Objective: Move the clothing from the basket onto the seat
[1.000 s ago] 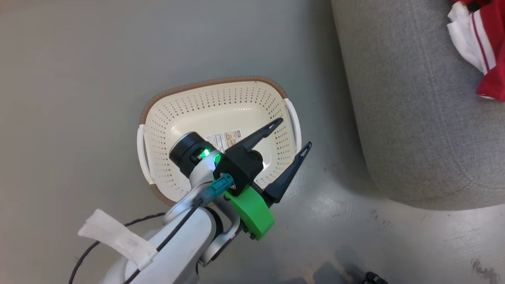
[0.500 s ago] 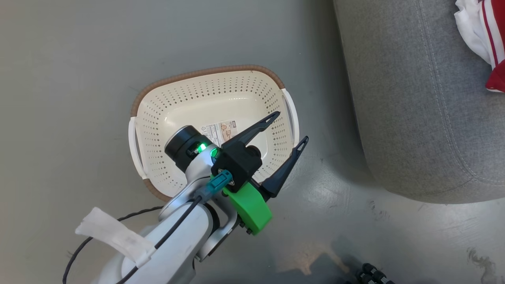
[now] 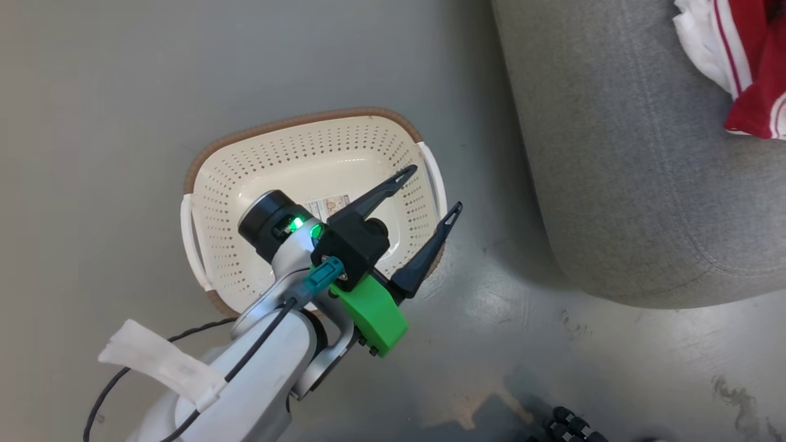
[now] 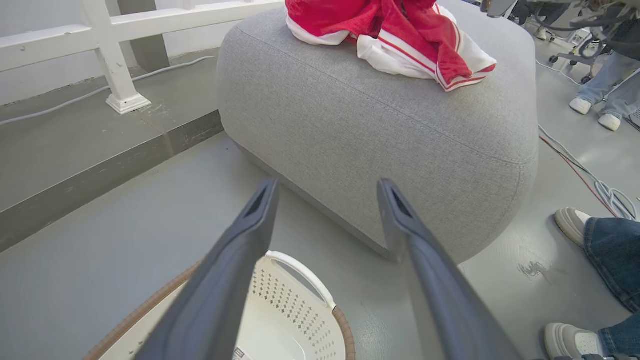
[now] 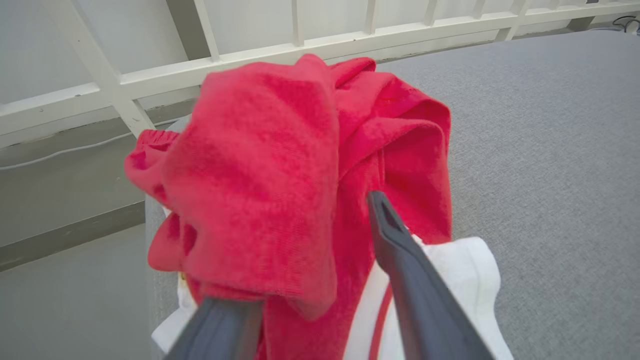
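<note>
Item 1, floor [image 3: 123,92]: grey, smooth and coated. It was scuffed and shiny by the foot of the seat [image 4: 375,115]. A darker step ran behind the seat, and a white rail [image 4: 125,50] of square bars stood on it.

Item 2, seat: a large cushion in grey woven fabric with rounded corners and one seam round its side. It sat straight on the floor.

Item 3, clothing [image 4: 390,30]: red jersey with white trim and stripes, heaped soft and crumpled on the seat's top.

Item 4, basket [image 3: 245,184]: cream perforated plastic, rounded, with a brown woven-look rim and a sticker [image 3: 325,205] on its bottom. It stood on the floor just beside the seat, and my pale forearm hid part of it.

Item 5, cables [image 4: 575,165]: thin, trailing on the floor at the seat's side, near a person's pale shoe [image 4: 570,222] and blue jeans.

Item 6, my left claw [image 3: 433,188]: spread wide and holding nothing, low beside the seat, with its dark tapered fingers aimed at the seat's side.

Item 7, my right claw [image 5: 325,200]: over the seat's top with its fingers parted, not pinching. A red fold draped over one finger and hid its tip.
</note>
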{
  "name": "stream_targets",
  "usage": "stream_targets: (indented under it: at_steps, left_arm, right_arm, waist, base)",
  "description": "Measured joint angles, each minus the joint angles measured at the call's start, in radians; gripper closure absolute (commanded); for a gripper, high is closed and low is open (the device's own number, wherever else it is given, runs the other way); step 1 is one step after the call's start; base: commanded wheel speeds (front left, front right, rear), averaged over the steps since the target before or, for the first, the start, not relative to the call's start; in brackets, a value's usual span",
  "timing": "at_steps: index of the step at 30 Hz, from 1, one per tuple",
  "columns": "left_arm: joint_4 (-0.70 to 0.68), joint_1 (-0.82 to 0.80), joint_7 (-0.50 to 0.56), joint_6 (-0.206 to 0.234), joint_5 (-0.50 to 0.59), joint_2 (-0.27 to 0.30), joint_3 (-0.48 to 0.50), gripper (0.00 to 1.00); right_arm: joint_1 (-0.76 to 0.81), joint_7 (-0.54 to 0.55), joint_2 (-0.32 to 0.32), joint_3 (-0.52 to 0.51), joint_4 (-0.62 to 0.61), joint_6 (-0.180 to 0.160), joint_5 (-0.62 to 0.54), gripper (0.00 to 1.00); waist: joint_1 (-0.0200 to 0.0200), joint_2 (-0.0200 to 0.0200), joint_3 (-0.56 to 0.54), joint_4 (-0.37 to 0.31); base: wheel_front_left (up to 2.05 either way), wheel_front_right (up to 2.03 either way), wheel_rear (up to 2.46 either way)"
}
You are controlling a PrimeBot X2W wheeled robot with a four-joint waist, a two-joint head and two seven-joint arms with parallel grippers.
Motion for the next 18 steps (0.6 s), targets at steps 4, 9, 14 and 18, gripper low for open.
stream_targets:
  at_steps: [4,9,14,18]
  left_arm:
    - [0.006,0.000,-0.010,0.001,-0.004,0.003,0.007,0.00]
    - [0.016,0.001,-0.022,0.001,-0.009,0.011,0.019,0.00]
    - [0.035,0.004,-0.032,0.009,-0.042,0.027,0.041,0.00]
    - [0.042,0.019,-0.051,0.009,-0.054,0.026,0.047,0.00]
  right_arm:
    - [0.000,-0.025,0.029,0.030,0.015,0.027,-0.002,0.00]
    - [0.004,-0.044,0.051,0.065,0.028,0.044,-0.010,0.00]
    - [0.048,-0.069,0.082,0.081,0.044,0.052,-0.005,0.00]
    - [0.094,-0.086,0.085,0.085,0.057,0.061,-0.001,0.00]
  waist:
    - [0.0000,0.0000,-0.015,-0.025]
    - [0.0000,0.0000,-0.036,-0.056]
    - [0.0000,0.0000,-0.066,-0.093]
    - [0.0000,0.0000,-0.098,-0.118]
  base:
    - [0.00,0.00,0.00]
    - [0.00,0.00,0.00]
    - [0.00,0.00,0.00]
    - [0.00,0.00,0.00]
